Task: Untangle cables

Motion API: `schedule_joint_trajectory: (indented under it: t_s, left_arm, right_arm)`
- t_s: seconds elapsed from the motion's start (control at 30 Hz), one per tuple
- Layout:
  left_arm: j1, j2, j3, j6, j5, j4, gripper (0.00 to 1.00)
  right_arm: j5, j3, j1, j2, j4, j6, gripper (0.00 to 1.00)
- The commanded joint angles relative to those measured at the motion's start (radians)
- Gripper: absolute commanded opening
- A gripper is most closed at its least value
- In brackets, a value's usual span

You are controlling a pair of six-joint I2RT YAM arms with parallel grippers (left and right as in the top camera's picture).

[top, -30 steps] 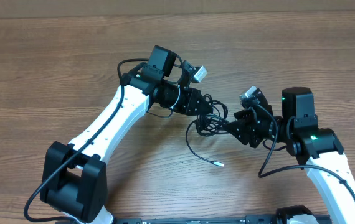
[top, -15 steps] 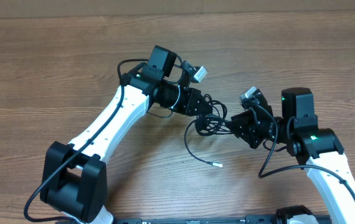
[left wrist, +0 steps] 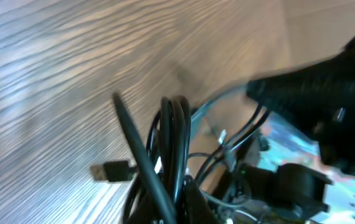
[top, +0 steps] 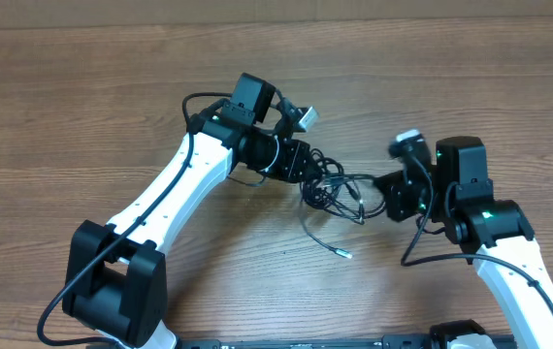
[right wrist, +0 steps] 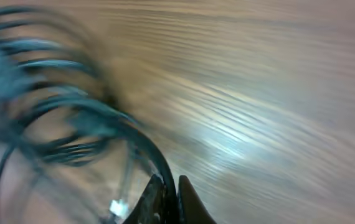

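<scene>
The cables (top: 333, 189) are thin black cords bunched in loops between my two grippers above the wooden table. One loose end with a silver tip (top: 342, 254) lies toward the front. My left gripper (top: 306, 173) is shut on the bunch at its left side; the left wrist view shows the cords (left wrist: 171, 143) and a black plug (left wrist: 111, 170). My right gripper (top: 390, 194) is shut on a cord at the right side; the right wrist view shows one cord (right wrist: 159, 163) pinched between the fingers (right wrist: 168, 199), with blurred loops behind.
The wooden table (top: 112, 97) spreads all round. Thicker black wires (top: 414, 242) run along the left arm (top: 199, 102) and the right arm. The arm bases stand at the front edge.
My right gripper has moved right and back, pulling its cord. The bunch has stretched out to the right and the silver-tipped end has shifted slightly. The left arm has barely moved.
</scene>
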Motion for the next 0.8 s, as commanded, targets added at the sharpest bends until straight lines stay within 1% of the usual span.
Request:
schedule_joint_trajectory:
  t_s: [0.0, 0.07, 0.17, 0.2, 0.23, 0.27, 0.3, 0.37, 0.47, 0.5, 0.53, 0.63, 0.77]
  left_arm:
    - [0.033, 0.003, 0.019, 0.006, -0.111, -0.036, 0.04]
    - [0.049, 0.003, 0.019, 0.005, -0.138, -0.053, 0.04]
    - [0.069, 0.003, 0.019, 0.009, -0.142, -0.062, 0.04]
    - [0.071, 0.003, 0.019, 0.008, -0.139, -0.061, 0.04]
    - [0.071, 0.003, 0.019, 0.008, -0.137, -0.061, 0.04]
    - [0.071, 0.003, 0.019, 0.013, -0.130, -0.061, 0.04]
    - [0.071, 0.003, 0.019, 0.025, -0.120, -0.061, 0.04]
    - [0.068, 0.003, 0.019, 0.046, -0.090, -0.056, 0.04]
    - [0.067, 0.003, 0.019, 0.050, -0.055, -0.036, 0.04]
    - [0.067, 0.003, 0.019, 0.051, -0.033, -0.023, 0.04]
    - [0.067, 0.003, 0.019, 0.051, 0.010, 0.003, 0.04]
    - [0.066, 0.003, 0.019, 0.058, 0.084, 0.051, 0.04]
    - [0.058, 0.003, 0.019, 0.058, 0.171, 0.109, 0.04]
  right_arm:
    - [0.428, 0.029, -0.016, 0.001, -0.019, 0.321, 0.04]
    - [0.490, 0.029, -0.032, 0.001, -0.043, 0.415, 0.04]
    - [0.492, 0.029, -0.054, 0.001, -0.066, 0.475, 0.04]
    - [0.486, 0.029, -0.056, 0.001, -0.068, 0.477, 0.11]
    - [0.458, 0.029, -0.056, 0.001, -0.061, 0.477, 0.26]
    - [0.417, 0.029, -0.056, 0.001, -0.051, 0.476, 0.49]
    - [0.378, 0.029, -0.056, 0.001, -0.045, 0.476, 0.61]
    - [0.256, 0.029, -0.056, 0.001, -0.042, 0.466, 0.78]
    - [0.119, 0.029, -0.056, 0.001, -0.039, 0.412, 0.78]
    - [0.050, 0.029, -0.056, 0.001, -0.035, 0.381, 0.78]
    - [-0.066, 0.029, -0.056, 0.001, -0.031, 0.322, 0.77]
    - [-0.246, 0.029, -0.056, 0.001, -0.031, 0.232, 0.76]
    - [-0.361, 0.029, -0.056, 0.001, -0.027, 0.205, 0.71]
